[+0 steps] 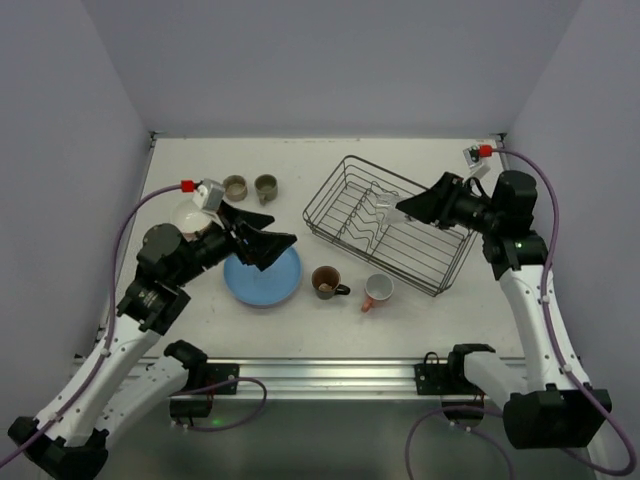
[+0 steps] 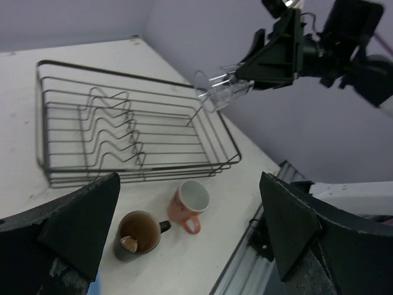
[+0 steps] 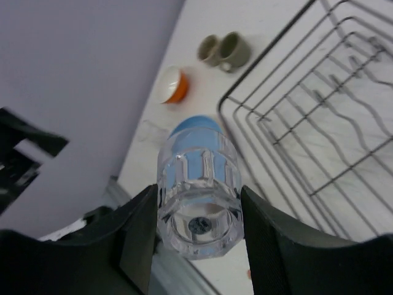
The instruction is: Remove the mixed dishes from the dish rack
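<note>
Right arm's reaching in over the dish rack (image 1: 325, 186), right gripper (image 3: 198, 212) clamped on one of the two clear glasses (image 3: 198, 184), tipped sideways above it. Left gripper (image 1: 278, 230) hangs wide open over the one blue plate (image 1: 262, 285) near the table's (image 1: 450, 310) front edge. Also out: two olive cups (image 1: 235, 186), one orange bowl (image 1: 190, 212), brown mug (image 1: 326, 282), pink mug (image 1: 378, 290).

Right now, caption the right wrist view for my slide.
Right gripper holds a clear glass aloft beside the black wire dish rack.
</note>
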